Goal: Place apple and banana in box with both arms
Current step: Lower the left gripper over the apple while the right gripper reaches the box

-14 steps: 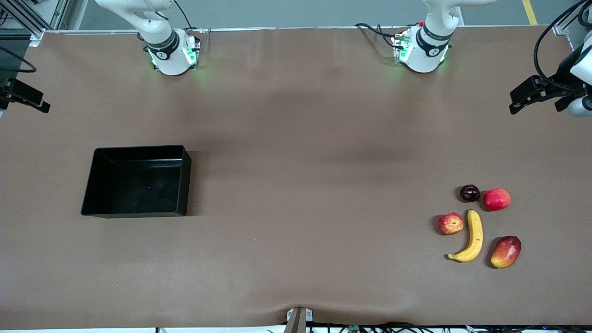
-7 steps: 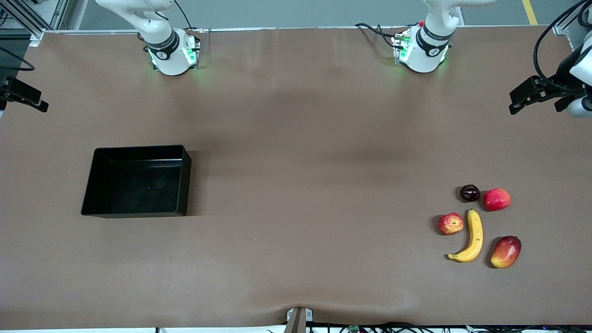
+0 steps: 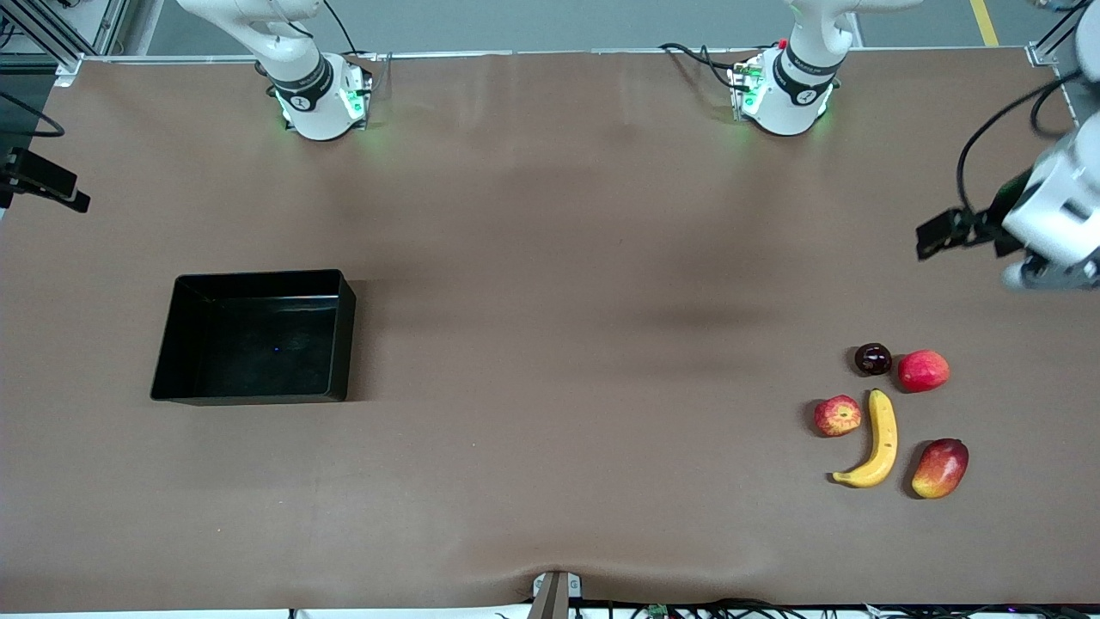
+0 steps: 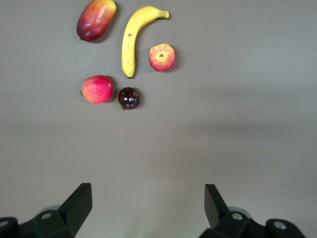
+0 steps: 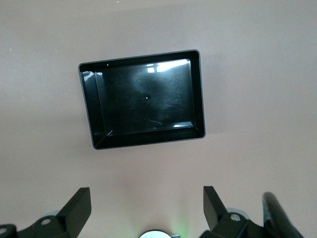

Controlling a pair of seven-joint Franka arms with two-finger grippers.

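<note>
The apple (image 3: 837,416) sits on the brown table (image 3: 550,344) toward the left arm's end, stem dimple up, just beside the banana (image 3: 875,441) but, as far as I can see, not touching it. The banana lies curved with its dark tips, one end pointing toward the robots' bases and the other hooked toward the box's side, and it lies between the apple and a red-yellow mango (image 3: 940,468), which is a little nearer to the front camera than the apple. Farther from the front camera than the banana I see a smooth pinkish-red fruit (image 3: 924,370) with a small dark round fruit (image 3: 873,358) just beside it. From my left wrist camera the same cluster shows: apple (image 4: 162,56), banana (image 4: 134,38), mango (image 4: 95,20), pinkish-red fruit (image 4: 97,89) and dark fruit (image 4: 129,97). The box (image 3: 339,340) stands well apart from all the fruit, toward the right arm's end of the table, open side up with nothing in it; my right wrist camera looks straight down into it (image 5: 198,99). The left gripper (image 4: 148,208) hangs in the air over bare table near the fruit cluster, on the bases' side of it, fingers spread wide with nothing between them. The right gripper (image 5: 147,208) hangs over bare table near the box, also spread wide and holding nothing; in the front camera I catch only a dark part of it at the picture's edge.
</note>
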